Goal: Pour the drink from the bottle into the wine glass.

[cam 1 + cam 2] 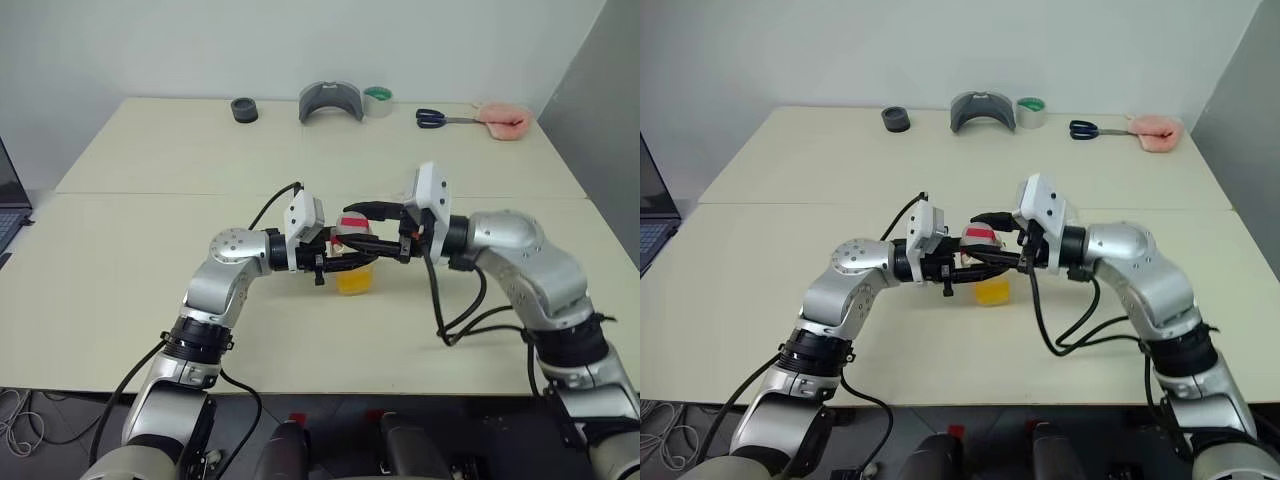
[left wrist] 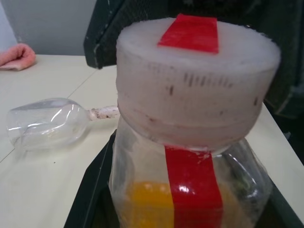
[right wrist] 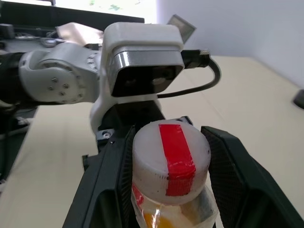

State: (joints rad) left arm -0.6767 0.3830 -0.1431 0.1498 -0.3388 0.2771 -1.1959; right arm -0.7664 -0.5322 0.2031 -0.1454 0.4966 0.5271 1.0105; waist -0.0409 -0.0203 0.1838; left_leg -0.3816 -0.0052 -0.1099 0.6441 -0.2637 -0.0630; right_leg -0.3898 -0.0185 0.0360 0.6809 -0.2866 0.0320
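Note:
The bottle (image 1: 356, 274) is held well above the table between both arms, with the orange drink (image 2: 147, 202) in its lower part. It has a pale cap (image 3: 171, 156) and a red strip. My left gripper (image 1: 362, 262) reaches in from the left and is shut on the bottle's body. From the right, my right gripper (image 1: 350, 228) is shut on the cap, one finger (image 3: 111, 180) on each side. The wine glass (image 2: 47, 121) lies on its side on the table beyond the bottle, bowl empty.
Along the table's far edge sit a black ring (image 1: 244, 110), a grey curved piece (image 1: 331, 101), a tape roll (image 1: 378, 100), scissors (image 1: 440, 118) and a pink cloth (image 1: 503, 121). A laptop (image 1: 10, 205) stands past the left edge.

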